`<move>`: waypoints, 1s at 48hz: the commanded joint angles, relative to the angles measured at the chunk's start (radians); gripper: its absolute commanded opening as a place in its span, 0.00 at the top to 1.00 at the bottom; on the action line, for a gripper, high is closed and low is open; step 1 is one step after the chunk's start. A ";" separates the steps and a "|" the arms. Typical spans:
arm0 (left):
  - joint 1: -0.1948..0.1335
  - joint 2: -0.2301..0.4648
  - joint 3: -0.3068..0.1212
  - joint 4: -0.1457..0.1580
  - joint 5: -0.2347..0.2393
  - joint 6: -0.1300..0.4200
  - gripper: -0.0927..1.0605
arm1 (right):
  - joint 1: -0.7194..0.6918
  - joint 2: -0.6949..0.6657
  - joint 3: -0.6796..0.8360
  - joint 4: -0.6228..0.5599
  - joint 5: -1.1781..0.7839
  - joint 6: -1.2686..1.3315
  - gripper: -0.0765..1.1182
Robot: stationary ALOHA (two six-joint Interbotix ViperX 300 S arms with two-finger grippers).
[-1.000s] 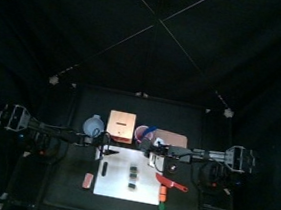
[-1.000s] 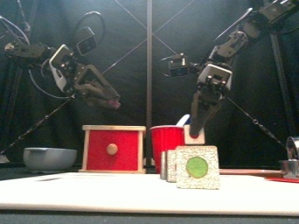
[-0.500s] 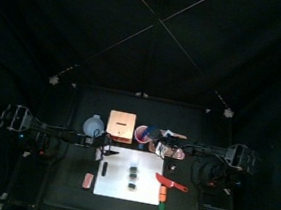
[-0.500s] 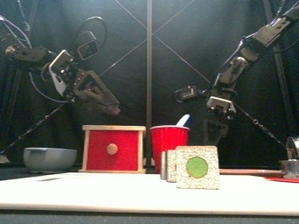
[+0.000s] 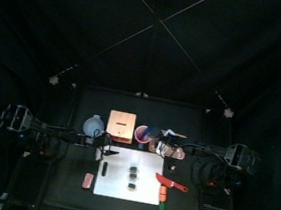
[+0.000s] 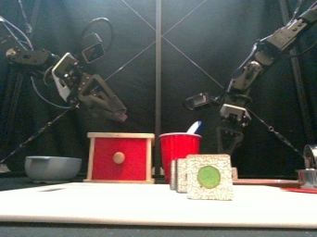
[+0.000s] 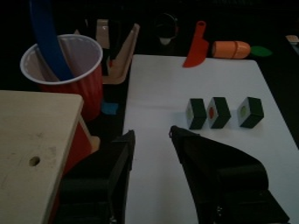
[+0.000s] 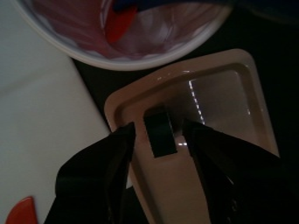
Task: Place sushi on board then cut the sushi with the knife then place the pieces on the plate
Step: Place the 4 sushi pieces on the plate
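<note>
Three dark green sushi pieces stand in a row on the white board, also visible as the sushi pieces in the front view. My right gripper hangs low over the pink tray to the right of the red cup, open around another dark sushi piece. In the front view the right gripper is low, to the right of the cup. The red knife lies off the board's right side. My left gripper hovers open and empty above the board's left part, by the wooden box.
The wooden box with its red drawer front and the red cup holding a blue knife stand behind the board. A blue-grey bowl sits at the left. An orange and green toy lies near the red knife.
My right gripper has come down from the board's back edge by the cup and moved right to the tray. The left arm has hardly moved.
</note>
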 commanded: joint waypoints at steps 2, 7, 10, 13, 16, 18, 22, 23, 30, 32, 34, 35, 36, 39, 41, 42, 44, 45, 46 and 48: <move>-0.002 -0.005 -0.023 0.002 -0.005 0.000 0.25 | 0.054 -0.071 -0.057 0.011 0.018 -0.002 0.25; -0.002 -0.005 -0.020 0.000 -0.006 -0.002 0.25 | 0.173 -0.061 -0.098 0.005 0.018 -0.008 0.25; -0.005 -0.003 -0.020 0.000 -0.005 -0.002 0.25 | 0.238 -0.037 -0.121 -0.006 0.018 -0.006 0.25; -0.008 -0.003 -0.021 0.000 -0.005 -0.002 0.25 | 0.293 -0.011 -0.144 -0.009 0.021 -0.002 0.25; -0.008 -0.005 -0.021 -0.002 -0.006 -0.002 0.25 | 0.336 0.015 -0.166 -0.006 0.023 0.002 0.25; -0.008 -0.005 -0.021 -0.002 -0.005 -0.003 0.25 | 0.359 0.034 -0.179 0.000 0.021 0.003 0.25; -0.008 -0.005 -0.021 -0.002 -0.005 -0.005 0.25 | 0.397 0.071 -0.206 0.029 0.023 0.002 0.25; -0.008 -0.003 -0.021 -0.002 -0.005 -0.005 0.25 | 0.402 0.077 -0.210 0.034 0.023 0.002 0.25; -0.009 -0.005 -0.020 -0.011 -0.003 -0.003 0.25 | 0.408 0.109 -0.233 0.049 0.018 0.002 0.25; -0.009 -0.005 -0.020 -0.011 -0.002 -0.003 0.25 | 0.408 0.118 -0.241 0.051 0.017 0.000 0.25; -0.008 -0.003 -0.020 -0.011 0.000 -0.003 0.25 | 0.413 0.130 -0.249 0.051 0.015 0.000 0.25; -0.009 -0.005 -0.020 -0.011 0.002 -0.003 0.25 | 0.414 0.135 -0.253 0.052 0.015 0.000 0.25; -0.009 -0.003 -0.018 -0.011 0.002 -0.005 0.25 | 0.414 0.140 -0.256 0.051 0.015 0.000 0.25; -0.012 -0.003 -0.018 -0.011 0.005 -0.003 0.25 | 0.417 0.149 -0.265 0.051 0.015 0.000 0.25; -0.012 -0.003 -0.018 -0.011 0.006 -0.003 0.25 | 0.419 0.158 -0.272 0.049 0.014 0.000 0.25; -0.012 -0.003 -0.017 -0.011 0.006 -0.003 0.25 | 0.419 0.161 -0.273 0.048 0.014 0.000 0.25; -0.012 -0.003 -0.017 -0.011 0.006 -0.002 0.25 | 0.419 0.169 -0.278 0.046 0.014 -0.002 0.25; -0.012 -0.003 -0.017 -0.011 0.006 -0.002 0.25 | 0.417 0.172 -0.281 0.044 0.014 -0.002 0.25; -0.011 -0.003 -0.017 -0.011 0.006 -0.002 0.25 | 0.417 0.178 -0.282 0.044 0.014 -0.002 0.25; -0.011 -0.003 -0.018 -0.011 0.006 -0.002 0.25 | 0.414 0.186 -0.287 0.041 0.014 -0.002 0.25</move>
